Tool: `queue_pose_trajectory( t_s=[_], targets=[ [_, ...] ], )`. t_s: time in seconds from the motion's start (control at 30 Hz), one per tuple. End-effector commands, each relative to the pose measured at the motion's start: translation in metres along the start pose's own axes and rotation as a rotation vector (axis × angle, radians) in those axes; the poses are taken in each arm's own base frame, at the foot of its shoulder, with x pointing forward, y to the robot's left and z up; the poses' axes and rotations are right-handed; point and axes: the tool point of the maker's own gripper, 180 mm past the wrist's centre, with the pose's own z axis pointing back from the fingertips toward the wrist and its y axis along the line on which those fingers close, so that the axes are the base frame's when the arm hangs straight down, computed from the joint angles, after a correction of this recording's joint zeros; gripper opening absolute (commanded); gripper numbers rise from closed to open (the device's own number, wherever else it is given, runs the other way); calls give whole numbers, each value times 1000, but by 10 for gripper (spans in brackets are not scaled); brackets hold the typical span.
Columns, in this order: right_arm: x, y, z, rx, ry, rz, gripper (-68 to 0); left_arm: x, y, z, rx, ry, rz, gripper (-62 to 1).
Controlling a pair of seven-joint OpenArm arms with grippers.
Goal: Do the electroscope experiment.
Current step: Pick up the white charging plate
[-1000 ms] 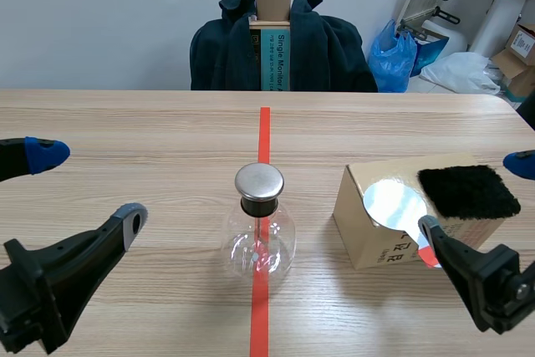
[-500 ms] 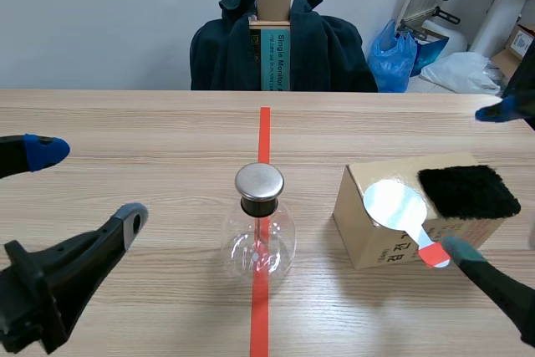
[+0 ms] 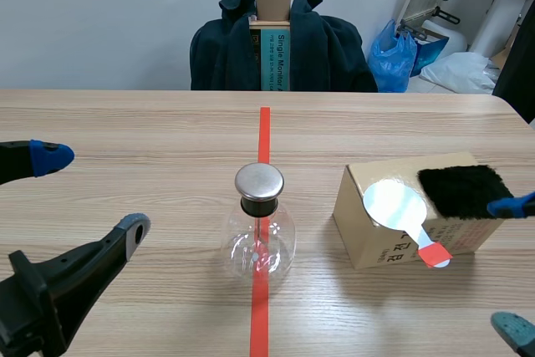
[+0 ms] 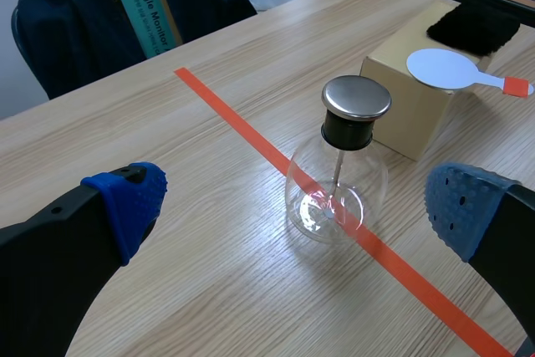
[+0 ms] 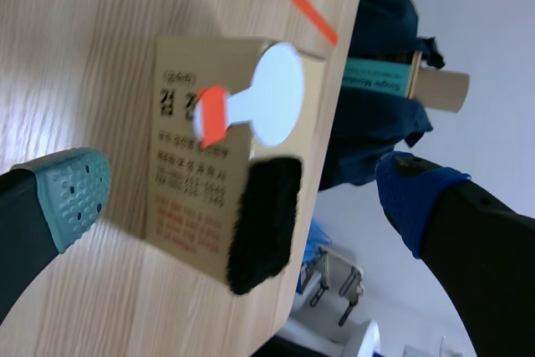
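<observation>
Centre of surface (image 3: 125, 123): electroscope flask (image 3: 258, 236) upright on red tape line (image 3: 265, 131), metal cap on. To its right, cardboard box (image 3: 368, 223) w/ white disc paddle (image 3: 395, 205) & black fur pad (image 3: 466, 190) on top. L end effector (image 3: 92, 192) near left, fingers wide apart, empty. R end effector (image 3: 512, 267) near right by box, wide apart, empty

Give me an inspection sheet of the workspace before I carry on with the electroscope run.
Surface: wooden table, tape line down its middle.
Job's things: glass flask with metal cap, upright on the tape line; cardboard box beside it, carrying a white disc paddle, its red handle past the box's edge, and a black fur pad.
Clutter: nothing seen.
Grippers: left gripper open, empty, short of the flask; right gripper open, empty, near the box.
Cables: nothing seen.
Surroundings: dark jacket over a chair, blue bag beyond the table.
</observation>
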Motion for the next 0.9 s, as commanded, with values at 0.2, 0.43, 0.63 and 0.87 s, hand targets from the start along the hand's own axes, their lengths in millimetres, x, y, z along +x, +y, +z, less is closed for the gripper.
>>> queue_pose_trajectory(
  t_s=[0.2,0.43,0.63,0.87],
  targets=[
    [-23,-7,-22,-126,85,54,4,10,-1,-1,-5,-38,4,14],
    [-23,-5,-43,-195,128,103,4,10,-1,-1,-5,-37,3,14],
    [-20,1,-60,-197,166,107,4,9,-1,-1,-5,-35,0,14],
    [-16,1,-69,-214,215,104,4,9,-1,-1,-5,-35,0,14]
  ],
)
